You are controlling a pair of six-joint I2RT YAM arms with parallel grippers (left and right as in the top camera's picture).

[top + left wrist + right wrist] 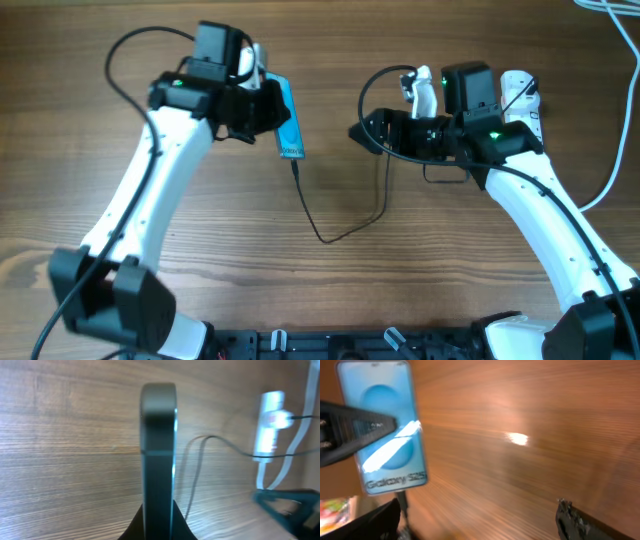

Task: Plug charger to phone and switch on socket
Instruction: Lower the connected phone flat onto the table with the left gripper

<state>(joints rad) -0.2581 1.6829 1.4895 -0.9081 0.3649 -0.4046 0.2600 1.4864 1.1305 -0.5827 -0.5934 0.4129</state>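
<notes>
My left gripper [272, 108] is shut on the phone [288, 118] and holds it on edge over the table. In the left wrist view the phone [159, 445] shows edge-on between the fingers [159, 512]. In the right wrist view its teal "Galaxy" screen [385, 435] faces me. The thin black charger cable [325, 238] loops across the table, and its plug tip [296, 166] sits at the phone's bottom end [402, 502]. My right gripper [362, 132] is open and empty to the right of the phone [475, 525]. The white socket [520, 98] lies behind the right arm [270, 425].
A thicker white cord [612, 160] runs down the far right edge of the table. The black cable passes under the right arm [440, 175]. The wooden tabletop [330, 290] shows at front centre.
</notes>
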